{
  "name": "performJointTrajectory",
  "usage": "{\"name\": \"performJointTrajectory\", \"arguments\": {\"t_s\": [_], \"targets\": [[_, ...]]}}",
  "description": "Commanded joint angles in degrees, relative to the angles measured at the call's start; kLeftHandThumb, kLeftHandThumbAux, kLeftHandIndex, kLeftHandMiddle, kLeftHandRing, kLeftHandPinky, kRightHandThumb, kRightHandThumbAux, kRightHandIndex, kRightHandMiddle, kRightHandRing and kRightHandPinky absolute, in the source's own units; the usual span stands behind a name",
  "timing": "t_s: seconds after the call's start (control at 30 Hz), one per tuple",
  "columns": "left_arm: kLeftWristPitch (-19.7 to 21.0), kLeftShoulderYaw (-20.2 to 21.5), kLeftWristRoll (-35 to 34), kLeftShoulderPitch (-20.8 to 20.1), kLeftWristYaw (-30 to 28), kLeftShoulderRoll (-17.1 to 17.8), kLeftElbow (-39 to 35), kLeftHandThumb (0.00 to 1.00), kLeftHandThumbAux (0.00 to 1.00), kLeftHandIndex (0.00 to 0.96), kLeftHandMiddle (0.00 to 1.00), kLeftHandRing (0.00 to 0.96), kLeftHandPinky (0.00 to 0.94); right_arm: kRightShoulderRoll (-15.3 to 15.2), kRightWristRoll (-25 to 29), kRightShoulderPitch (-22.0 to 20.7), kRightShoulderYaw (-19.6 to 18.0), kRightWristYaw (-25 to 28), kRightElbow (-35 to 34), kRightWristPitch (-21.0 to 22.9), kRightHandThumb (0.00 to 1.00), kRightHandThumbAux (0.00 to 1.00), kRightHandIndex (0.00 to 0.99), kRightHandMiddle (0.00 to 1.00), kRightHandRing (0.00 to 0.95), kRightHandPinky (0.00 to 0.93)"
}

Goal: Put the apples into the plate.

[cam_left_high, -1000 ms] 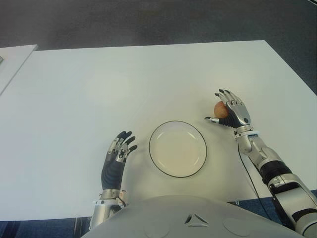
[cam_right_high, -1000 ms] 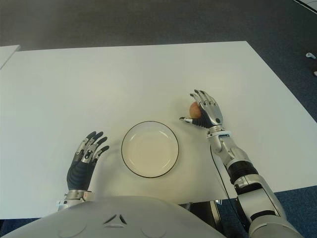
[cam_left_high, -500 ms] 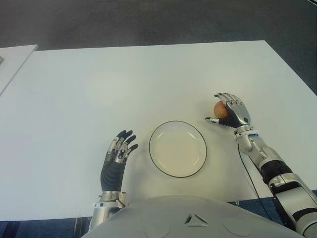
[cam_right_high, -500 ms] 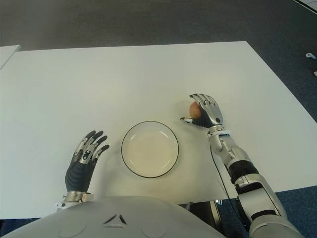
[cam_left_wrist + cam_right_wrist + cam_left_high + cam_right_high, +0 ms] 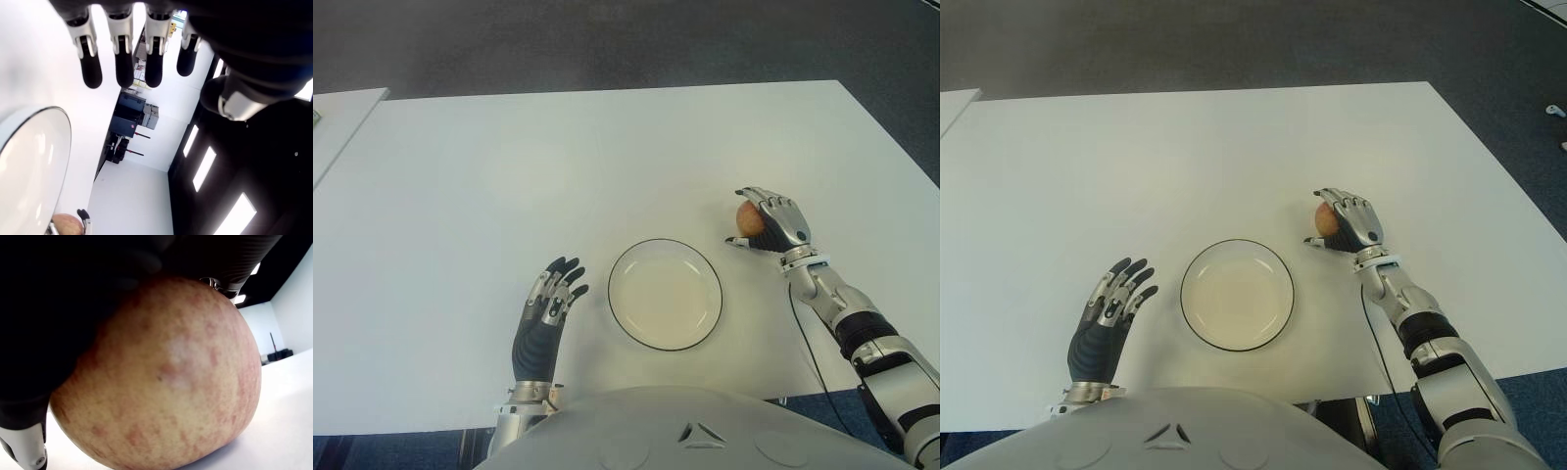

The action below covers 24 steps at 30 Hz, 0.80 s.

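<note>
A white table [image 5: 607, 147] is shown, matt and unmarked, set on a dark grey carpeted floor [image 5: 607, 39]; the corner of a second white table [image 5: 337, 117] is seen at the robot's far left, apart from the first. A small white item [image 5: 1553, 110] is noted on the carpet at the far right, too small to be identified. No brand, label or legible writing is found on any surface. A round white plate [image 5: 665, 294] with a thin dark rim is placed near the table's front edge, directly before the robot, and nothing is held in it. One apple [image 5: 748, 217], yellow with red blush, is located to the right of the plate, apart from its rim, and is enclosed by the right hand [image 5: 771, 221], whose fingers are curled around its far side with the thumb at the plate side; in the right wrist view the apple [image 5: 161, 377] is seen low against the table and pressed into the dark palm. The left hand [image 5: 546, 315] is recorded to the left of the plate, fingers extended and relaxed, nothing held. Between apple and plate only bare tabletop is seen
</note>
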Motion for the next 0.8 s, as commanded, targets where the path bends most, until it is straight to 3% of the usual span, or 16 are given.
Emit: {"name": "performJointTrajectory", "arguments": {"t_s": [0.03, 0.8], "targets": [[0.0, -0.7, -0.1, 1.2, -0.5, 0.9, -1.0, 0.281, 0.502, 0.171, 0.194, 0.189, 0.236, -1.0, -0.3, 0.9, 1.0, 1.4, 1.6, -1.5, 0.72, 0.708, 0.441, 0.835, 0.811, 0.84], [0.3, -1.3, -0.4, 1.5, 0.2, 1.0, -2.5, 0.272, 0.501, 0.167, 0.192, 0.189, 0.241, -3.4, 1.5, 0.0, -0.4, 4.6, 0.6, -4.7, 0.727, 0.711, 0.44, 0.907, 0.881, 0.877]]}}
